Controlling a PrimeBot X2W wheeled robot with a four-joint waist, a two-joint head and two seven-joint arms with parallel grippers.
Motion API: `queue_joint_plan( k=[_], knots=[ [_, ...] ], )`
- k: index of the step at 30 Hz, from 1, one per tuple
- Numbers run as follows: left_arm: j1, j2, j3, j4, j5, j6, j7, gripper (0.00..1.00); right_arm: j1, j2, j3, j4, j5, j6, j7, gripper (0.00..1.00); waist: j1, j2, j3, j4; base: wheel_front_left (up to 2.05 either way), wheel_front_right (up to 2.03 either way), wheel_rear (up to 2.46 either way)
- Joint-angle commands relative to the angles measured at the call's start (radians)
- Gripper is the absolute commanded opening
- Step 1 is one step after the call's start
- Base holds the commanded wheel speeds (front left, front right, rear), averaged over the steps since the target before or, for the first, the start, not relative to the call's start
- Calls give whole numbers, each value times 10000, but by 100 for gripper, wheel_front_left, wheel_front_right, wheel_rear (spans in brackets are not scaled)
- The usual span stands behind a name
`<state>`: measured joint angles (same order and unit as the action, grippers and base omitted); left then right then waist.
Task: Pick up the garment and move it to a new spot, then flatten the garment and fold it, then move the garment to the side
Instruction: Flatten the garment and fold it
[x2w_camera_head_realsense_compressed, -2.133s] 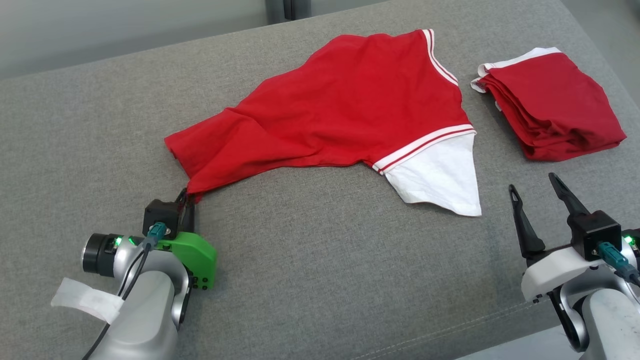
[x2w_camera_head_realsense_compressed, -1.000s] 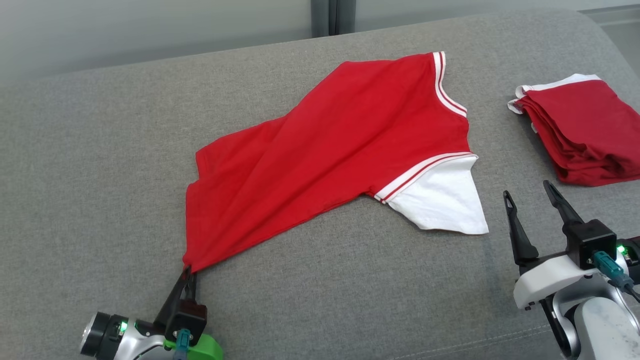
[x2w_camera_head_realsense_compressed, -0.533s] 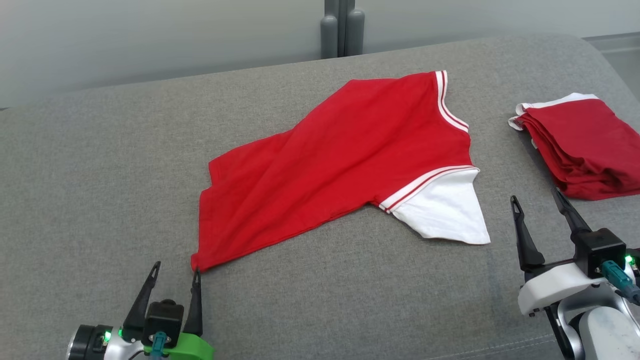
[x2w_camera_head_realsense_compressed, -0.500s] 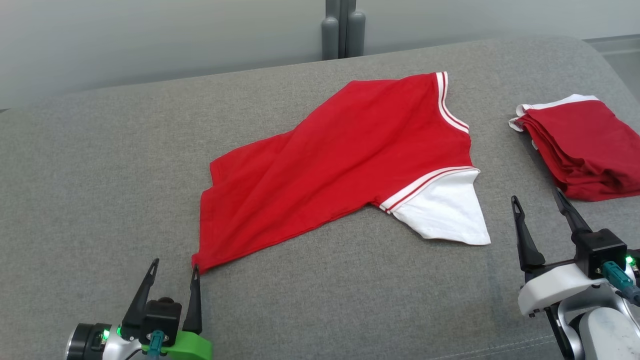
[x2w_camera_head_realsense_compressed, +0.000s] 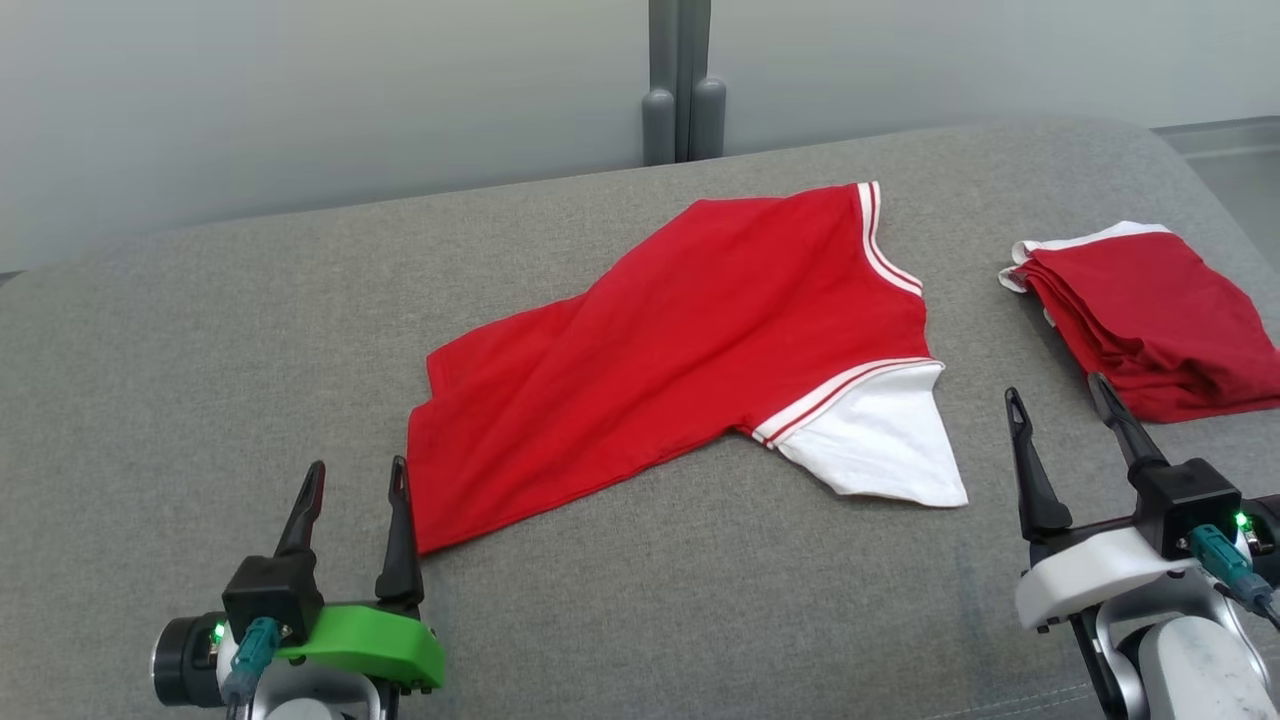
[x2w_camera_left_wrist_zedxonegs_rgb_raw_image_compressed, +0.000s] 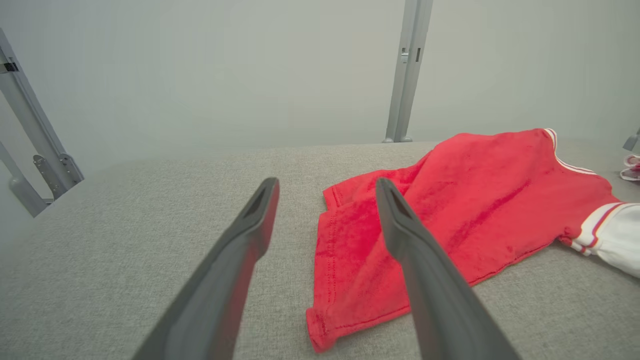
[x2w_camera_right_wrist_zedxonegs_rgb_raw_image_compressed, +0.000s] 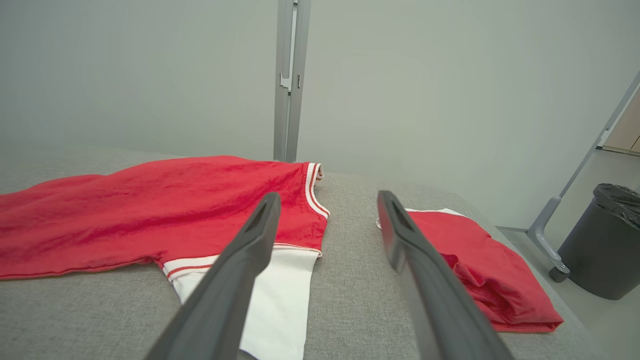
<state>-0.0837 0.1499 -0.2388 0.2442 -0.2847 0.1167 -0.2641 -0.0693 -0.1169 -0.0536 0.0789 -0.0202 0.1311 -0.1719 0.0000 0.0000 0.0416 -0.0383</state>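
The garment (x2w_camera_head_realsense_compressed: 690, 340) is a red shirt with a white sleeve and striped trim, lying spread out, folded in half lengthwise, on the grey cushion (x2w_camera_head_realsense_compressed: 200, 350). Its near hem corner (x2w_camera_left_wrist_zedxonegs_rgb_raw_image_compressed: 325, 325) lies just in front of my left gripper (x2w_camera_head_realsense_compressed: 358, 478), which stands open and empty at the lower left, its right fingertip beside the hem. The left wrist view shows the garment (x2w_camera_left_wrist_zedxonegs_rgb_raw_image_compressed: 450, 210) past my left gripper (x2w_camera_left_wrist_zedxonegs_rgb_raw_image_compressed: 327, 186). My right gripper (x2w_camera_head_realsense_compressed: 1055, 392) is open and empty at the lower right, near the white sleeve (x2w_camera_head_realsense_compressed: 880, 440). From the right wrist, the garment (x2w_camera_right_wrist_zedxonegs_rgb_raw_image_compressed: 150, 210) lies left of my right gripper (x2w_camera_right_wrist_zedxonegs_rgb_raw_image_compressed: 327, 197).
A second red garment (x2w_camera_head_realsense_compressed: 1150, 320), folded into a stack, lies at the right edge of the cushion, also seen as the folded stack (x2w_camera_right_wrist_zedxonegs_rgb_raw_image_compressed: 475, 270). A grey post (x2w_camera_head_realsense_compressed: 680, 80) rises behind the cushion. A dark bin (x2w_camera_right_wrist_zedxonegs_rgb_raw_image_compressed: 607, 240) stands on the floor to the right.
My left gripper opened and let go of the garment's hem corner, then drew back a little. The head camera tilted, so the whole scene shifted down. The right gripper stayed open.
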Motion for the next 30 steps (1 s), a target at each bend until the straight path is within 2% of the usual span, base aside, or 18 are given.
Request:
queue_joint_plan(
  k=[1,21,30],
  knots=[
    [-123,-2,99,35,-61,-52,5,100,-91,17,26,-8,1,-7,-21,100,0,0,-154,-81,0,0,0],
    [712,-804,1253,374,-557,-818,5,100,-299,608,820,980,629,-6,-450,100,0,0,-869,-1,0,0,0],
    [787,-881,1405,478,-454,-981,5,100,-264,650,1014,1382,839,-6,-617,100,0,0,-950,-3,0,0,0]
  ],
)
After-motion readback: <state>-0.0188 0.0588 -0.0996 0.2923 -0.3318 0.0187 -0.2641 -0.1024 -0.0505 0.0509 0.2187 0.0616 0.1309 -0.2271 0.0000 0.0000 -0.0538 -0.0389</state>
